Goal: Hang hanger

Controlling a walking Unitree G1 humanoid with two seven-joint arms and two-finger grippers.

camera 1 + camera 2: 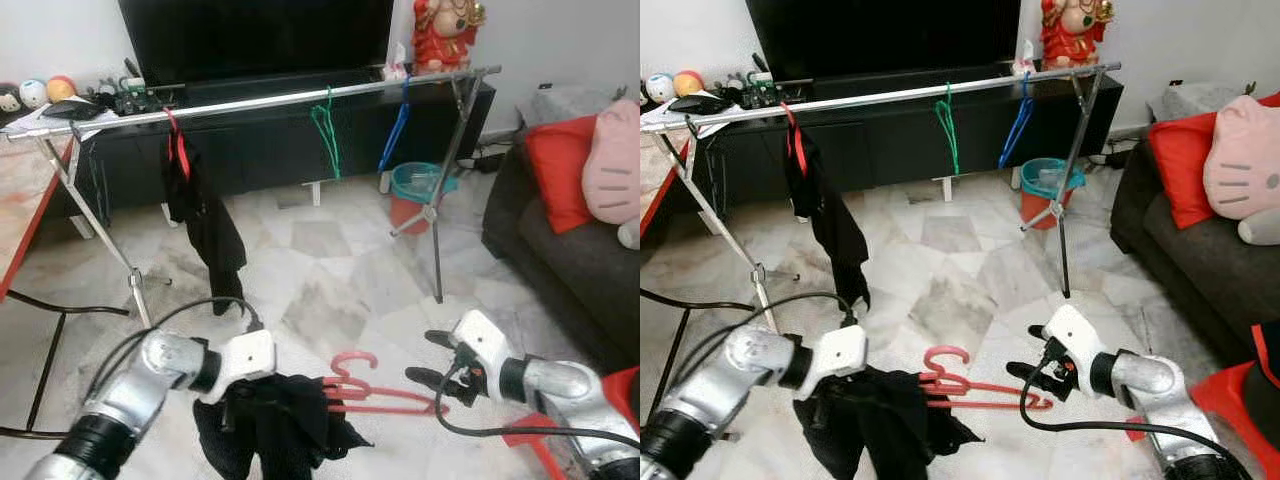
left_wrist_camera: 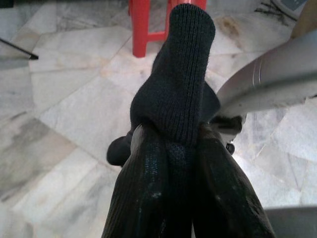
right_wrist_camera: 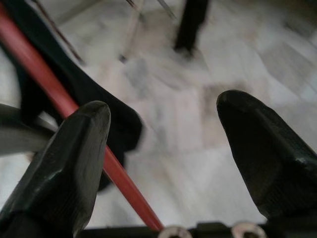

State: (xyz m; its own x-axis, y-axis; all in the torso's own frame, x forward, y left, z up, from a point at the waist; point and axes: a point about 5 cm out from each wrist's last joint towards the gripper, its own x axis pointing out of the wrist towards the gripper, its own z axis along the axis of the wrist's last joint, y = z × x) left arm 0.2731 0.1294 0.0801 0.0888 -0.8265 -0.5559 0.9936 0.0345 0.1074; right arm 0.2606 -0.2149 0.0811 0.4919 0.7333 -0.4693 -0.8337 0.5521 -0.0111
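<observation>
My left jaws (image 1: 240, 395) clench the black garment (image 1: 280, 425); my right jaws (image 1: 432, 358), released, are beside the red hanger (image 1: 385, 395). Next, I judge, they grip it.

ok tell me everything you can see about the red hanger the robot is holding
The red hanger looks like thin plastic, with a curved hook at the top and slim arms. It hangs tilted in front of the robot, above the marble floor. A black garment is draped over one end, and the left gripper is shut on that cloth. The right gripper is open, one finger close beside the bare end of the hanger.
</observation>
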